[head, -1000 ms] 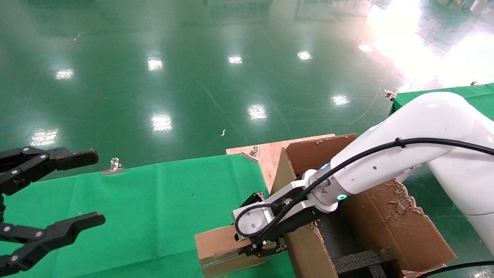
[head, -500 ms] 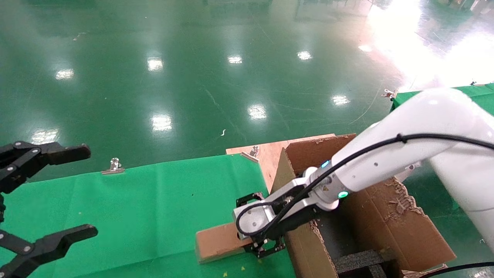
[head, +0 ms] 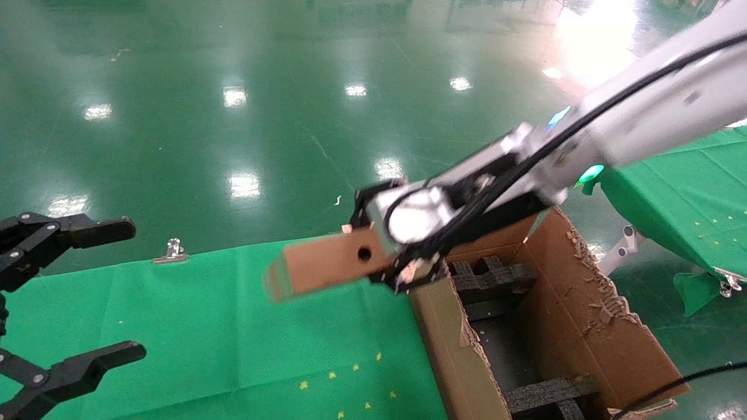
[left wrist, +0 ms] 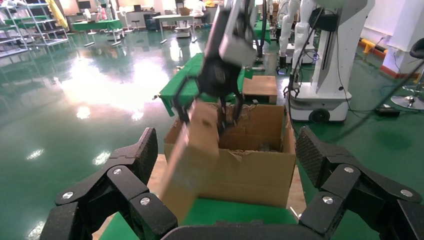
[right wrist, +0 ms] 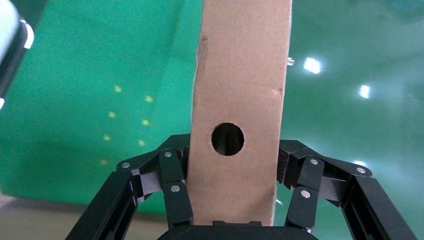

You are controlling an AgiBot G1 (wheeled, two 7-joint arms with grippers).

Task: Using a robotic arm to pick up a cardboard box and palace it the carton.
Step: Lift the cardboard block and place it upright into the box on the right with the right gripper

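Observation:
My right gripper [head: 379,248], on the white robotic arm [head: 636,122] with its green ring light, is shut on one end of the small brown cardboard box [head: 327,268]. The box hangs in the air above the green table, just left of the carton's near wall. Its round hole faces the right wrist camera, and the fingers [right wrist: 177,172] press both sides of the box [right wrist: 240,90]. The large carton [head: 589,326], with ragged flaps and black foam [head: 496,274] inside, stands at the table's right end. My left gripper [head: 131,289] is open and empty at the far left.
A green cloth covers the table [head: 222,326], with a metal clip [head: 172,251] on its far edge. A second green table [head: 688,198] stands to the right. In the left wrist view the box [left wrist: 192,155] hangs before the carton [left wrist: 250,170], with other robots [left wrist: 325,60] behind.
My right arm has lifted the cardboard box off the green table, raising it and turning its holed side toward me. The left gripper has hardly moved.

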